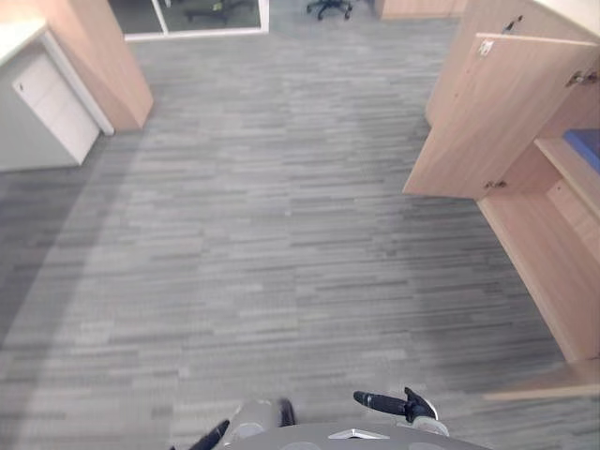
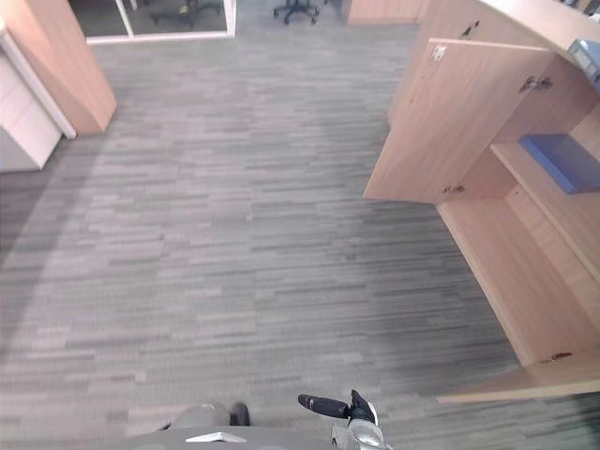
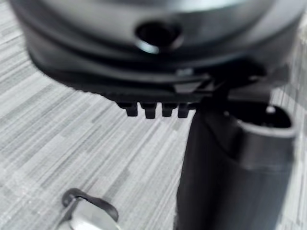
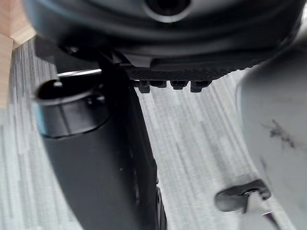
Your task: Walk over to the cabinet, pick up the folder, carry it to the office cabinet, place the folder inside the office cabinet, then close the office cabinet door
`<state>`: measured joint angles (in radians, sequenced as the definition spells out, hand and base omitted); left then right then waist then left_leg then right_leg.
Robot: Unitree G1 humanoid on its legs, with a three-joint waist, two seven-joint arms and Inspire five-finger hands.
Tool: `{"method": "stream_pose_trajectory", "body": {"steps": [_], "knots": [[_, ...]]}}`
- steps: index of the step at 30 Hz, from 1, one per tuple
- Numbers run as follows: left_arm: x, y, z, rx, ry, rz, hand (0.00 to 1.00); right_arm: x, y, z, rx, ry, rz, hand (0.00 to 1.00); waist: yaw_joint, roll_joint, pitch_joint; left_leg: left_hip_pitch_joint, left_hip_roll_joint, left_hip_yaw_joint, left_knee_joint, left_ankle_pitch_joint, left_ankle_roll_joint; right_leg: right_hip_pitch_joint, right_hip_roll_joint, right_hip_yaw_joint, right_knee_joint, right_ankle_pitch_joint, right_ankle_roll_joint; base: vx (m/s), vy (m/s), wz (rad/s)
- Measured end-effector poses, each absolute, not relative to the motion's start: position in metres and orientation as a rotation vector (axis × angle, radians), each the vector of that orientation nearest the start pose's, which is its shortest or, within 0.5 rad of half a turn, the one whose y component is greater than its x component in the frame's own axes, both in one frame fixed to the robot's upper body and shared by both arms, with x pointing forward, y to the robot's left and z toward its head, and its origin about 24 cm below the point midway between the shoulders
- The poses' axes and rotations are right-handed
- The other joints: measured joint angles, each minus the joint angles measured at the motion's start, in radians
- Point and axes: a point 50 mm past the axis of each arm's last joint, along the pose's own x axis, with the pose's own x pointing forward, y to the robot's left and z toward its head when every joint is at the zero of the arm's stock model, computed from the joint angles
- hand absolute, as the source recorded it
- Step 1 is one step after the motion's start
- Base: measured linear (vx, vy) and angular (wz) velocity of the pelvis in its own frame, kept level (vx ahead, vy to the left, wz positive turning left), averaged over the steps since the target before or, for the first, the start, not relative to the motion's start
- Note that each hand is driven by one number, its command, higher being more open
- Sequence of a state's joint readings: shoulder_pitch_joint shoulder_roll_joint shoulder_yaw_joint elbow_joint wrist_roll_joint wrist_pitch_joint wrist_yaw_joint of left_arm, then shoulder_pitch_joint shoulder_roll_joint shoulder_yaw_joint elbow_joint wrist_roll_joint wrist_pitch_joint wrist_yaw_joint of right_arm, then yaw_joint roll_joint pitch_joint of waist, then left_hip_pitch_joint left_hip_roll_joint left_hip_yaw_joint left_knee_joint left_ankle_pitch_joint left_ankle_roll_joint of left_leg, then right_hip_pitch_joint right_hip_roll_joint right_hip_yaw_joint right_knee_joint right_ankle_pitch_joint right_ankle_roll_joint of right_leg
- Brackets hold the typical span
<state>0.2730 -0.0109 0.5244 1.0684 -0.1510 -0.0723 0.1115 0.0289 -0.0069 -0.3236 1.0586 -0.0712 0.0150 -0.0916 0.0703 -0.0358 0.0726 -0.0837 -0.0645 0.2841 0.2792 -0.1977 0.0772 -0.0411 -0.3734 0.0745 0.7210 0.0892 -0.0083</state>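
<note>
A blue folder (image 2: 562, 159) lies flat on the middle shelf inside the open wooden office cabinet (image 2: 525, 272) at the right. The cabinet's far door (image 2: 441, 122) stands swung out over the carpet, and the edge of its near door (image 2: 525, 382) juts out low at the right. My right hand (image 1: 405, 406) hangs at the bottom of the eye views, well short of the cabinet. Its fingers (image 4: 172, 85) are relaxed, with nothing in them. My left hand (image 1: 211, 437) hangs low at the bottom left, its fingers (image 3: 153, 110) relaxed and empty too.
Grey striped carpet (image 1: 262, 234) spreads ahead. A white low cabinet (image 1: 47, 117) and a wooden unit (image 1: 98, 56) stand at the far left. A glass partition (image 1: 187, 17) and an office chair (image 1: 328, 7) are at the back. A grey-blue item (image 2: 587, 54) rests on the cabinet's top.
</note>
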Motion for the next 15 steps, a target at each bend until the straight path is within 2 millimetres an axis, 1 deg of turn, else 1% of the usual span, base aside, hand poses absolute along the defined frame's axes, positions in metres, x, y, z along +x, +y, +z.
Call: {"method": "stream_pose_trajectory", "body": {"steps": [1, 2, 3, 4, 5, 6, 8, 10, 11, 12, 13, 14, 15], "knots": [[-0.011, 0.216, -0.169, -0.308, 1.224, 0.788, 1.0, 0.108, -0.199, -0.159, 0.057, 1.085, -0.374, 1.0, -0.026, 0.009, 0.008, 0.066, -0.018, -0.008, -0.034, -0.005, 0.01, -0.067, -0.021, -0.048, 0.193, -0.023, -0.03, 0.27, 0.176, 0.32], [-0.013, 0.214, -0.169, -0.314, 1.236, 0.785, 1.0, 0.11, -0.201, -0.157, 0.052, 1.071, -0.38, 1.0, -0.031, 0.013, 0.01, 0.117, -0.021, -0.017, -0.06, -0.006, 0.011, -0.109, -0.024, -0.099, 0.279, -0.06, -0.041, 0.32, 0.197, 0.33], [-0.015, 0.213, -0.17, -0.321, 1.246, 0.778, 1.0, 0.113, -0.203, -0.156, 0.05, 1.059, -0.382, 1.0, -0.033, 0.022, 0.008, 0.175, -0.019, -0.027, -0.104, -0.005, 0.01, -0.15, -0.021, -0.187, 0.323, -0.121, -0.041, 0.33, 0.172, 0.21], [-0.018, 0.212, -0.17, -0.327, 1.251, 0.77, 1.0, 0.113, -0.203, -0.155, 0.05, 1.056, -0.387, 1.0, -0.033, 0.021, 0.01, 0.224, -0.013, -0.035, -0.139, -0.005, 0.009, -0.174, -0.008, -0.263, 0.294, -0.191, -0.032, 0.28, 0.116, 0.15], [-0.019, 0.212, -0.17, -0.33, 1.253, 0.768, 1.0, 0.113, -0.203, -0.155, 0.05, 1.057, -0.391, 1.0, -0.032, 0.019, 0.012, 0.245, -0.009, -0.036, -0.152, -0.006, 0.009, -0.188, -0.002, -0.3, 0.266, -0.218, -0.031, 0.27, 0.051, 0.12], [-0.021, 0.211, -0.17, -0.336, 1.257, 0.766, 1.0, 0.113, -0.203, -0.155, 0.052, 1.058, -0.402, 1.0, -0.033, 0.02, 0.014, 0.273, 0.002, -0.038, -0.172, -0.01, 0.001, -0.208, 0.016, -0.369, 0.186, -0.256, -0.022, 0.24, -0.026, 0.08], [-0.021, 0.209, -0.17, -0.34, 1.259, 0.765, 1.0, 0.116, -0.202, -0.155, 0.057, 1.049, -0.41, 1.0, -0.035, 0.03, 0.026, 0.306, 0.024, -0.036, -0.199, -0.018, -0.013, -0.221, 0.05, -0.473, 0.006, -0.265, -0.014, 0.24, -0.081, 0.07], [-0.021, 0.207, -0.171, -0.346, 1.259, 0.766, 1.0, 0.117, -0.203, -0.154, 0.073, 1.047, -0.425, 1.0, -0.034, 0.042, 0.038, 0.338, 0.05, -0.025, -0.215, -0.032, -0.036, -0.223, 0.084, -0.559, -0.178, -0.245, 0.006, 0.29, -0.168, -0.12], [-0.022, 0.205, -0.171, -0.35, 1.262, 0.768, 1.0, 0.118, -0.204, -0.153, 0.08, 1.037, -0.431, 1.0, -0.034, 0.049, 0.046, 0.36, 0.071, -0.014, -0.216, -0.048, -0.064, -0.227, 0.106, -0.602, -0.29, -0.204, 0.015, 0.28, -0.177, -0.22], [-0.023, 0.206, -0.171, -0.356, 1.26, 0.774, 1.0, 0.118, -0.204, -0.153, 0.085, 1.036, -0.434, 1.0, -0.034, 0.047, 0.048, 0.368, 0.075, -0.009, -0.217, -0.056, -0.076, -0.228, 0.112, -0.612, -0.328, -0.177, 0.015, 0.31, -0.201, -0.26], [-0.025, 0.206, -0.17, -0.382, 1.252, 0.797, 1.0, 0.118, -0.204, -0.153, 0.1, 1.036, -0.441, 1.0, -0.033, 0.042, 0.053, 0.391, 0.082, -0.005, -0.218, -0.073, -0.102, -0.223, 0.119, -0.623, -0.347, -0.086, -0.03, 0.27, -0.174, -0.27], [-0.023, 0.203, -0.171, -0.403, 1.247, 0.808, 1.0, 0.115, -0.206, -0.154, 0.096, 1.041, -0.444, 1.0, -0.027, 0.046, 0.057, 0.403, 0.099, -0.004, -0.22, -0.078, -0.11, -0.223, 0.137, -0.623, -0.334, -0.097, -0.049, 0.36, -0.24, -0.42], [-0.021, 0.199, -0.172, -0.436, 1.241, 0.825, 1.0, 0.119, -0.209, -0.151, 0.09, 1.023, -0.454, 1.0, -0.019, 0.069, 0.064, 0.406, 0.123, 0.003, -0.21, -0.073, -0.115, -0.227, 0.161, -0.621, -0.319, -0.137, -0.055, 0.35, -0.276, -0.41]]}}
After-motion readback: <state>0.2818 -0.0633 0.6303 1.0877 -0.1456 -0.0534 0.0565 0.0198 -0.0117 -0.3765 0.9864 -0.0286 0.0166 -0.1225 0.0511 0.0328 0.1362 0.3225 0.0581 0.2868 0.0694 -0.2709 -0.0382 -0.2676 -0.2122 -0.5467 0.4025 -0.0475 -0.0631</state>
